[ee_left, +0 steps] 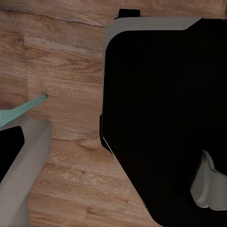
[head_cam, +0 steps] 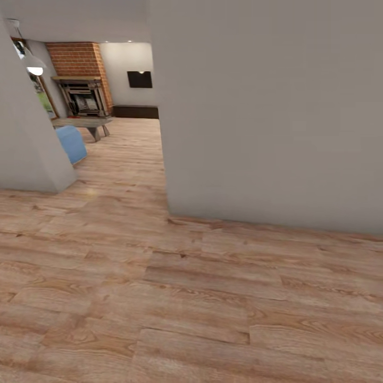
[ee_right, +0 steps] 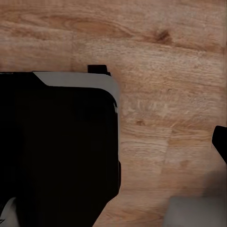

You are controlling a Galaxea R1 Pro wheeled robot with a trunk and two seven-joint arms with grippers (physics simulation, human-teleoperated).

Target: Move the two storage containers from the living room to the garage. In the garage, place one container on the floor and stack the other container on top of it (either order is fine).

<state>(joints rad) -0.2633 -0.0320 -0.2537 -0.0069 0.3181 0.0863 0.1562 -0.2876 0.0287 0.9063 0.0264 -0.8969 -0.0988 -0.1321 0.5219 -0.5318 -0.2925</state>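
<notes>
The two storage containers are out of view, and so is the garage. I am in a hallway on light wood planks [head_cam: 191,298]. Through the opening at the far left lies the living room, with its brick fireplace [head_cam: 82,96], a low table [head_cam: 88,123] and the corner of a blue sofa [head_cam: 72,142]. In the left wrist view a teal fingertip [ee_left: 33,103] hangs over the planks beside my dark base [ee_left: 165,123]. The right wrist view has a dark finger edge [ee_right: 220,142] over the planks, next to the base [ee_right: 56,146]. Nothing is held in either view.
A broad grey wall [head_cam: 271,117] stands straight ahead and to the right. A grey wall corner [head_cam: 32,154] juts in at the left. Between them a passage of plank floor [head_cam: 133,154] leads to the living room.
</notes>
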